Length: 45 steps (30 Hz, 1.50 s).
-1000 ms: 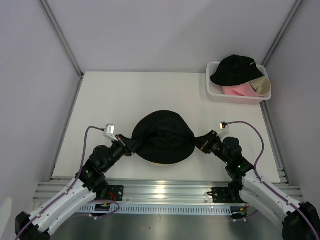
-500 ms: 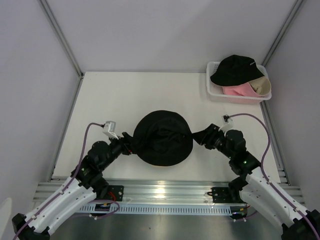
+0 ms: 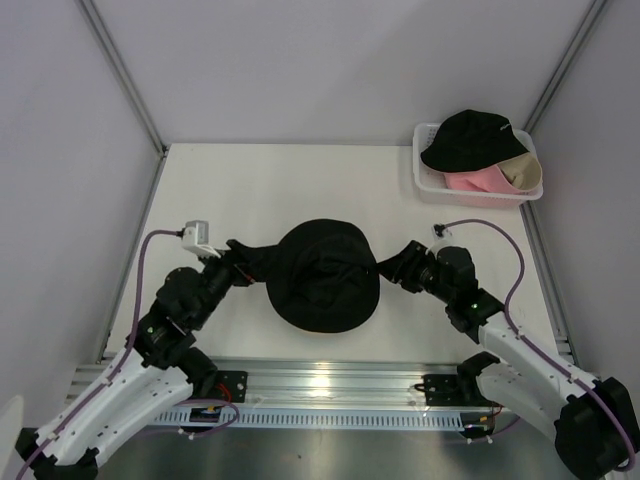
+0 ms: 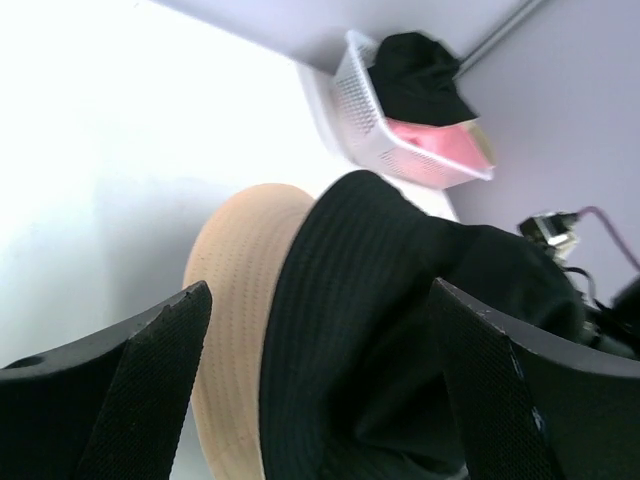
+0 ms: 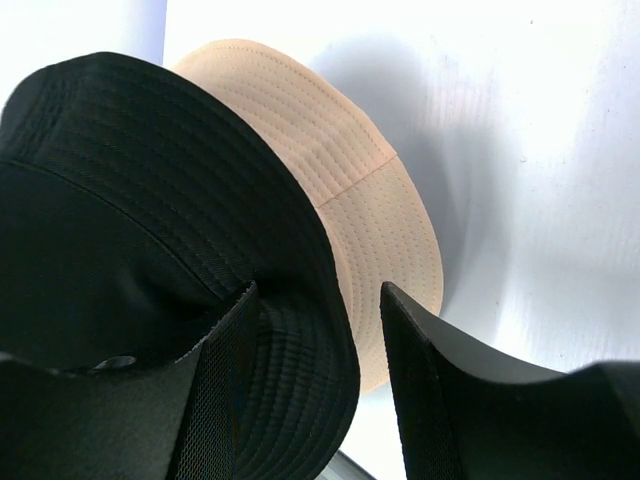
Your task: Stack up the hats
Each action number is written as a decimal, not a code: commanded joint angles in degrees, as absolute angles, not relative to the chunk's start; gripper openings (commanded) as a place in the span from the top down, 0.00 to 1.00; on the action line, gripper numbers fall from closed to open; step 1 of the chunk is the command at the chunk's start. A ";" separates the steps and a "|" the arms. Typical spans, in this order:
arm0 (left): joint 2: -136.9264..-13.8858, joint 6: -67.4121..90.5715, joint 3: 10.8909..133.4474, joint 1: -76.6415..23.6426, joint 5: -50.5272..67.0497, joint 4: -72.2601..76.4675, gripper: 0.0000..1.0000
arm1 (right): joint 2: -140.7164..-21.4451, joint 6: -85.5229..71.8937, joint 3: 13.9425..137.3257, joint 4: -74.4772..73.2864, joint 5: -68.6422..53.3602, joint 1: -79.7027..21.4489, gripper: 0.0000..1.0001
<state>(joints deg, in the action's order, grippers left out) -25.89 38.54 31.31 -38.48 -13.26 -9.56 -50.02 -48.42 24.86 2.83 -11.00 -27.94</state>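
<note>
A black bucket hat [image 3: 325, 275] lies mid-table on top of a tan hat; in the wrist views the tan brim [image 4: 235, 300] [image 5: 375, 200] sticks out from under the black one [image 4: 380, 300] [image 5: 130, 180]. My left gripper [image 3: 247, 260] [image 4: 320, 350] is at the hat's left edge, open wide, with the stacked brims ahead of it and apart from both fingers. At the hat's right edge my right gripper [image 3: 392, 266] [image 5: 320, 350] is open; the black brim's edge hangs loose between its fingers. Another black hat [image 3: 470, 135] sits over a pink hat [image 3: 470, 182] in the basket.
The white lattice basket [image 3: 428, 190] [image 4: 350, 95] stands at the back right corner. A tan brim [image 3: 528, 172] pokes out of it under the black hat. Grey walls close in the table on three sides, and a metal rail runs along the near edge.
Both grippers have opened and let go of the black hat. It has settled rounder over the tan hat. Both wrists have shifted slightly toward the back.
</note>
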 commanded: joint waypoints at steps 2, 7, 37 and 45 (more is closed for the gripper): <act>-34.35 39.45 35.32 -37.62 -16.00 -9.05 0.10 | -51.59 -47.64 26.45 7.12 -10.81 -27.77 0.45; -41.12 40.34 36.56 -34.37 -9.15 -4.84 0.17 | -51.68 -47.11 27.51 6.50 -10.11 -27.77 0.45; -42.28 47.46 26.28 -31.12 1.66 8.00 0.37 | -40.26 -63.63 14.68 12.13 -4.83 -27.77 0.29; -39.46 50.10 25.14 -27.60 9.66 10.28 0.29 | -43.41 -63.46 15.12 14.85 -6.41 -28.39 0.30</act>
<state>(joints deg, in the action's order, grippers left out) -40.14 48.49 25.89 -28.45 5.02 6.74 -42.02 -63.33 13.74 12.73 -6.90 -27.92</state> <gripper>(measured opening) 0.706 0.707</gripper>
